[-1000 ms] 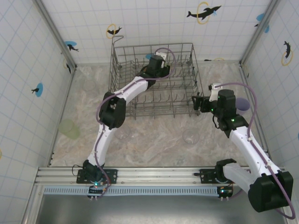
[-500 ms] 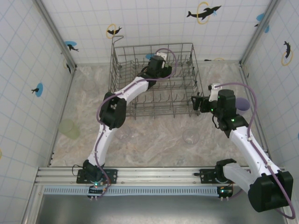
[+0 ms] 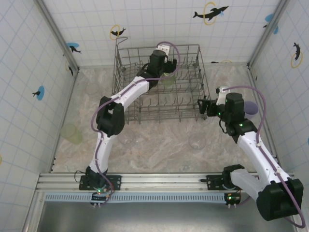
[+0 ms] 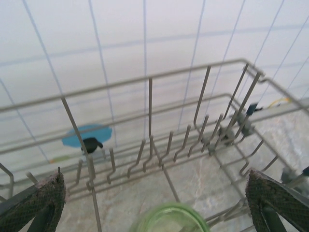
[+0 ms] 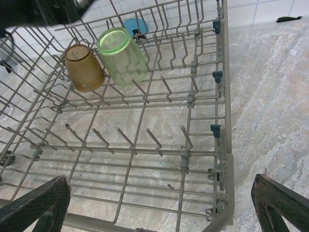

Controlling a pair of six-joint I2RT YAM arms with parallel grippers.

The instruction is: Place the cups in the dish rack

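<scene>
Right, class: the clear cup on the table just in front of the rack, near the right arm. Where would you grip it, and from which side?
Grip the clear cup across its side wall, coming down from above with the open right gripper. From overhead it reads as a circle, so it likely stands upright.

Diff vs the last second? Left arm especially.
The left gripper opened and let go of the green cup. It then rose nearly straight up, and the cup now shows from above, standing inside. Unchanged: the right gripper, open at the rack's right edge, the amber cup in the rack, and the cups out on the table.
</scene>
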